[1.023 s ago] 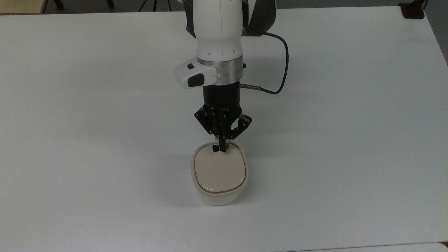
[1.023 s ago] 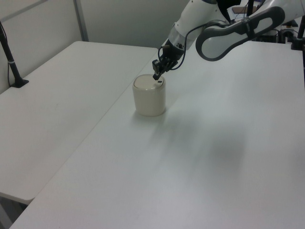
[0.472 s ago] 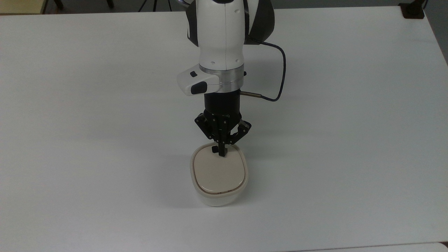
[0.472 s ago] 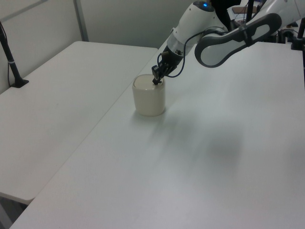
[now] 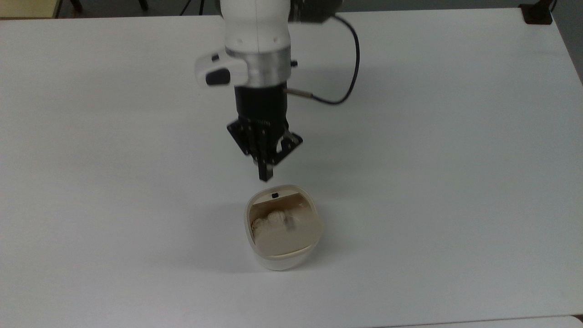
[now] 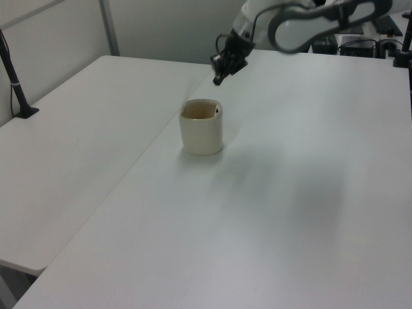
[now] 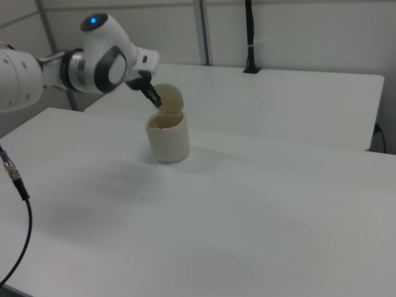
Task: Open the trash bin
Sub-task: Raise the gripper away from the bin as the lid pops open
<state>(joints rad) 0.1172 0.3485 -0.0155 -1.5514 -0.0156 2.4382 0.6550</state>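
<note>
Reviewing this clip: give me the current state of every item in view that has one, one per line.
trash bin: open, standing upright on the table, something pale inside.
lid: swung up, standing raised at the rim in the right view.
gripper: shut, empty, clear of the bin, above the table.

1. You have the trash bin (image 7: 167, 141) standing upright on the white surface (image 7: 247, 210), toward the right view's upper left.
2. Its lid (image 7: 169, 98) is raised, standing up from the bin's far rim, and the top of the body is open.
3. Your arm (image 7: 93, 65) reaches in from the right view's left, white with a grey joint and a blue light on top.
4. The gripper (image 7: 156, 101) points down and to the right view's right, its dark tip just above the bin's rim and in front of the raised lid.
5. A second white surface (image 7: 291, 105) lies behind, with a black post (image 7: 250, 37) standing on it.
6. A dark cable (image 7: 18, 204) hangs at the right view's lower left.
</note>
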